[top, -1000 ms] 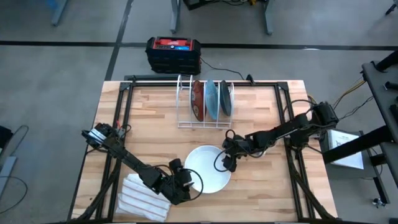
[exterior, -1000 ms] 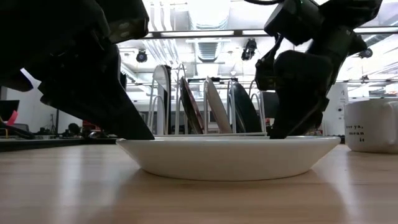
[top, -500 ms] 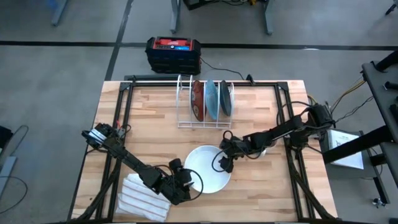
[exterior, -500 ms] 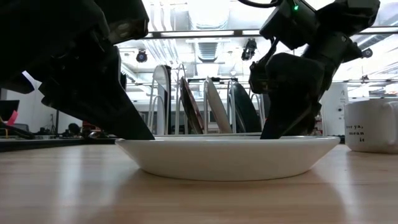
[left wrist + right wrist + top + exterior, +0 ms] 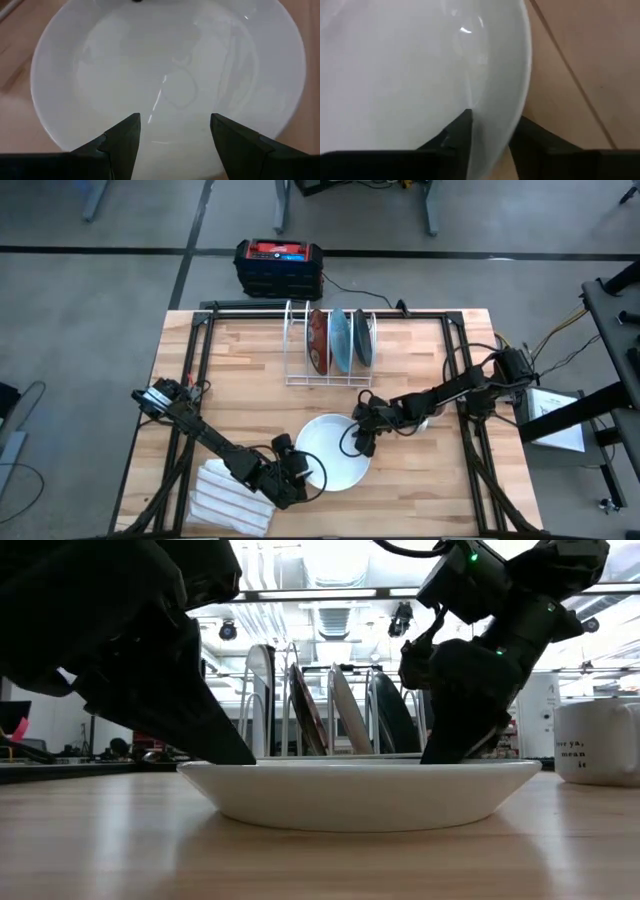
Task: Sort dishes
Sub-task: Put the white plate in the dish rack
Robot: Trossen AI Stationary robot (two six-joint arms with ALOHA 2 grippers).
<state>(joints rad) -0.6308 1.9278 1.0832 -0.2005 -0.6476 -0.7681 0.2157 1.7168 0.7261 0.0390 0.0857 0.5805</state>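
Note:
A plain white dish (image 5: 330, 452) rests flat on its base on the wooden table, near the front. My right gripper (image 5: 354, 442) is at its right rim, closing on it. My left gripper (image 5: 308, 473) stands open at the dish's near-left rim, its two fingers (image 5: 122, 140) spread over the dish's hollow (image 5: 170, 75). In the wire rack (image 5: 325, 377) at the back, three dishes stand on edge: a red one (image 5: 317, 340), a light blue one (image 5: 340, 340) and a dark one (image 5: 364, 340). My right gripper has the white dish's right rim (image 5: 507, 120) between its two fingers, one finger (image 5: 460, 131) inside the hollow and one outside. The fingers slant down from the table's right. The dish still lies flat on the table. Whether my left gripper's fingertips touch the dish, I cannot tell.
A folded white striped cloth (image 5: 232, 496) lies at the near left corner, beside my left arm. A pale mug (image 5: 600, 740) stands on the table to the right of the dish. A black and red box (image 5: 279, 264) sits beyond the table's far edge.
My right gripper has edged toward the table's left and a little down at the dish's right rim, and its fingers have drawn closer together on the rim. The white dish has slid slightly toward the table's left, still flat.

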